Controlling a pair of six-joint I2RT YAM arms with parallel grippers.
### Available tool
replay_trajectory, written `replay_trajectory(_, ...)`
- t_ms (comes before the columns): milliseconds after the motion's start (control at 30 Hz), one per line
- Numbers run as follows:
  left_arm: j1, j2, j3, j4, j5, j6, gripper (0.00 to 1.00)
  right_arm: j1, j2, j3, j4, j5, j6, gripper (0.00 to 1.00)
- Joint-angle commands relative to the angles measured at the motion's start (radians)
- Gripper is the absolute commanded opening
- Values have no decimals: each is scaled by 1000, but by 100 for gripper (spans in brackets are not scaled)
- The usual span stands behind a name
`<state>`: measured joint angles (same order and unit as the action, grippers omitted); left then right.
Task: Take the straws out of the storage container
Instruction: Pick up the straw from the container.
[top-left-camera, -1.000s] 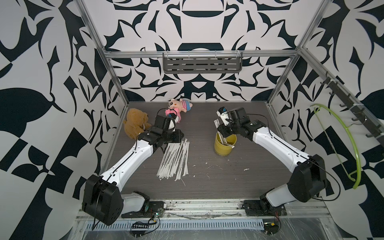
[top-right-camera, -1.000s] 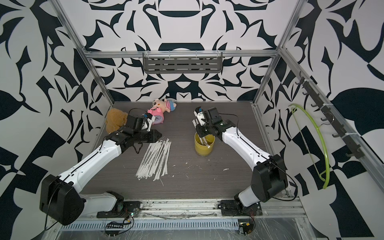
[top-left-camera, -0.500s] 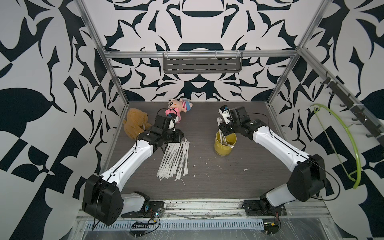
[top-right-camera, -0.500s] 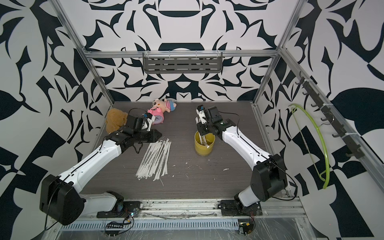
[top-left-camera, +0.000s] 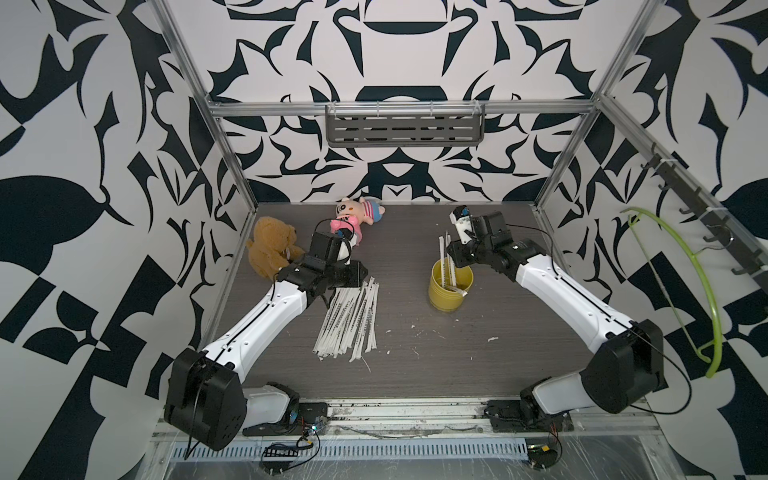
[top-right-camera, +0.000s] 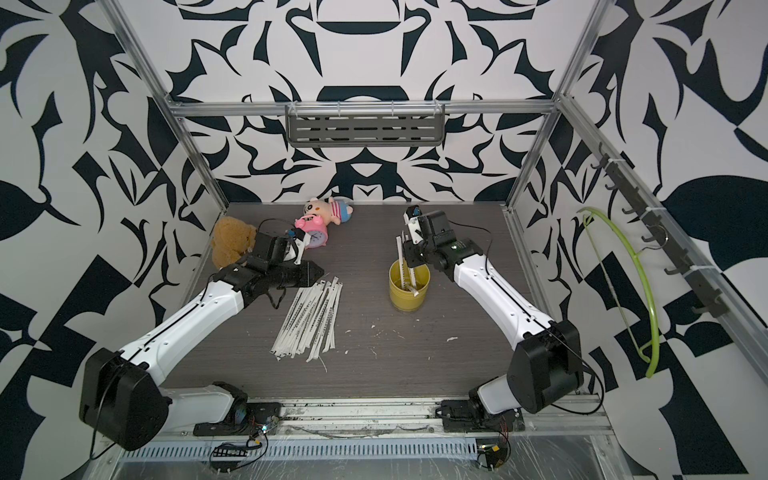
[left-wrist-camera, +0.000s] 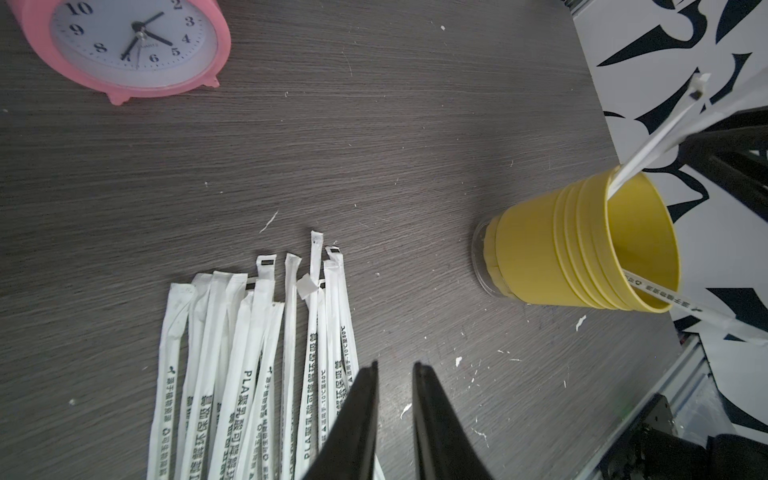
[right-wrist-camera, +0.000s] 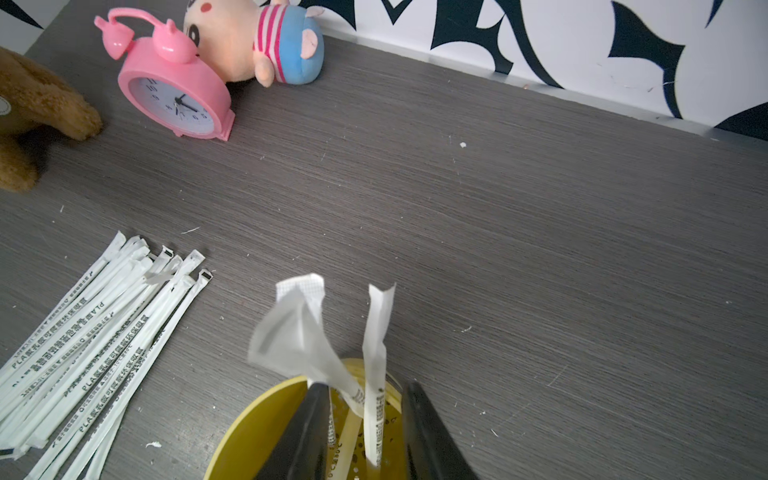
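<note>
The storage container, a yellow cup (top-left-camera: 449, 291) (top-right-camera: 409, 291) (left-wrist-camera: 582, 249), stands upright right of centre. Three wrapped straws (right-wrist-camera: 374, 374) (top-left-camera: 444, 257) stick up out of its mouth, and a fourth straw (left-wrist-camera: 665, 295) leans over the rim. My right gripper (right-wrist-camera: 363, 388) (top-left-camera: 453, 268) hangs over the mouth, open. Two of the upright straws stand between its fingers, and one stands beyond the left finger. A pile of several straws (top-left-camera: 349, 320) (top-right-camera: 309, 320) (left-wrist-camera: 249, 353) lies flat left of the cup. My left gripper (left-wrist-camera: 395, 365) (top-right-camera: 322, 272) hovers at the pile's far end, slightly open and empty.
A pink alarm clock (right-wrist-camera: 174, 99) (left-wrist-camera: 124, 41), a pig plush (top-left-camera: 361, 210) and a brown teddy (top-left-camera: 272, 249) sit at the back left. Small white paper scraps (top-left-camera: 492, 338) dot the table in front of the cup. A green hanger (top-left-camera: 698, 291) hangs on the right wall.
The right gripper's jaws have eased apart a little round the straws above the cup. The left arm and the pile have not moved.
</note>
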<state>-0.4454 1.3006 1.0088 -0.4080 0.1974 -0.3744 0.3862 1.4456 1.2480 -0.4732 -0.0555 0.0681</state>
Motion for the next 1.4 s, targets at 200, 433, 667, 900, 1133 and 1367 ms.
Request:
replay_trajectory(200,2,-1,-6,17,2,-12,21,-19,13,8,8,-30,16,32)
replay_trajectory(433,2,2,-9,17,3,-14,21,-40,48,10,1,-81,20,30)
replay_trajectory(667,2,11,-8,21,6,-15,21,-55,43,10,-4,-105,15,23)
replay_trajectory(900,3,8,-15,28,10,-17,21,-56,22,4,-11,-95,-4,11)
replay_trajectory(1133,2,-11,-15,26,11,-18,21,-56,-10,6,-25,-66,-4,2)
replay_trajectory(1367,-2,-86,-14,35,17,-18,19,-56,-98,41,-65,-7,-5,0)
